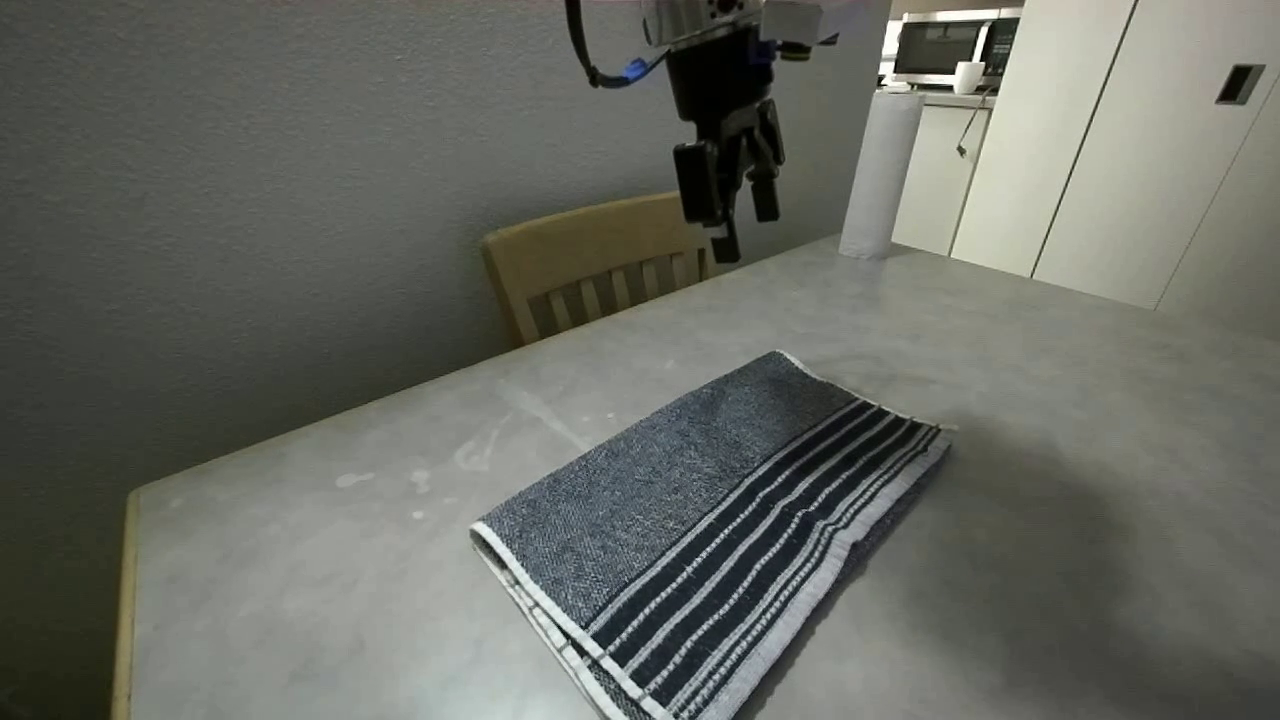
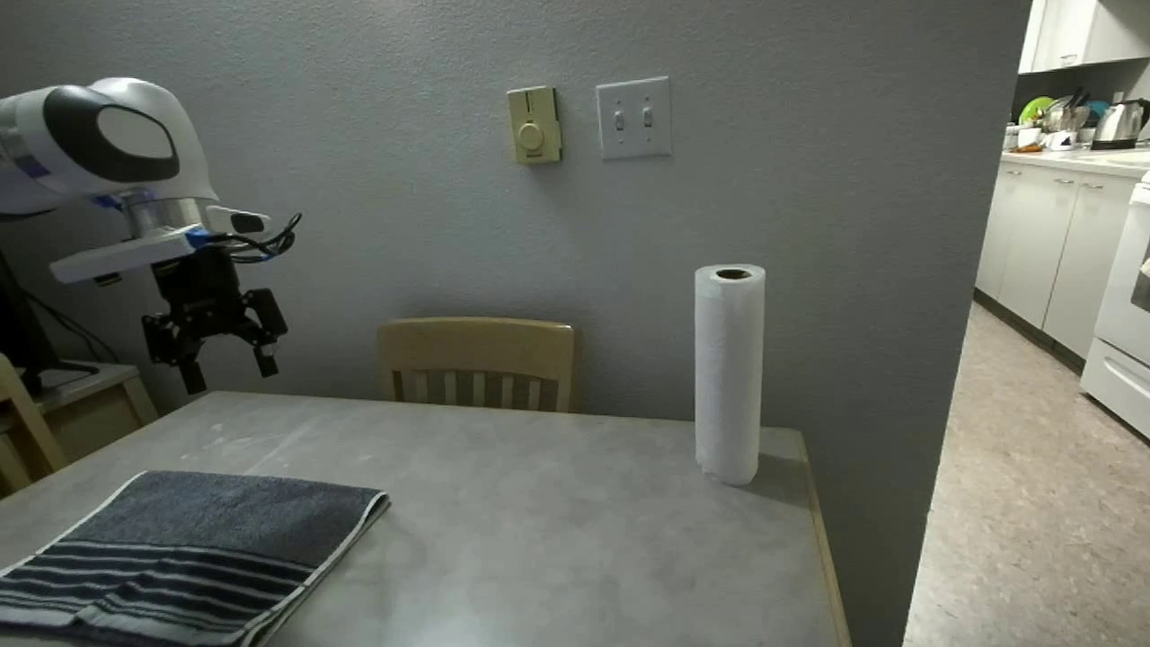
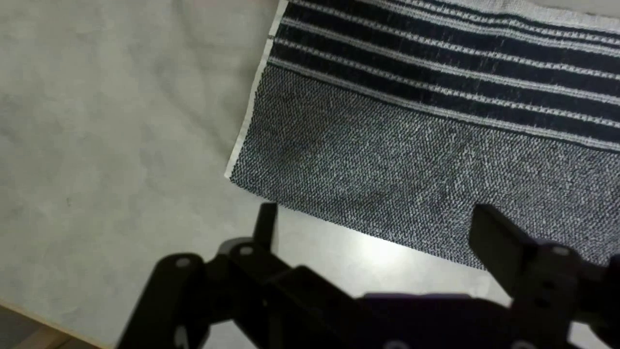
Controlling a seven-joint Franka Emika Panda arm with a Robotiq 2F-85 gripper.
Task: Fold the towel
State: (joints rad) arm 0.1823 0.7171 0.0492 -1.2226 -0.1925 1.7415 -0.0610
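Note:
The towel point(image 1: 690, 460) lies flat on the table, folded over, with more than one layer showing at its white-edged short sides. Its grey-blue part faces the chair side, and its navy and white stripes run along the opposite long side. It also shows in an exterior view point(image 2: 225, 517) and in the wrist view point(image 3: 387, 155). My gripper point(image 1: 747, 228) is open and empty, well above the table on the chair side of the towel. In the wrist view the fingers point(image 3: 373, 213) are wide apart over the towel's plain long edge; no cloth is between them. The towel's underside is hidden.
A paper towel roll point(image 2: 729, 377) stands upright on the grey table point(image 2: 539, 530) near its far end. A wooden chair point(image 1: 590, 240) stands between table and wall. Part of another chair point(image 2: 22, 422) shows at the left in an exterior view. The wall runs close behind the table.

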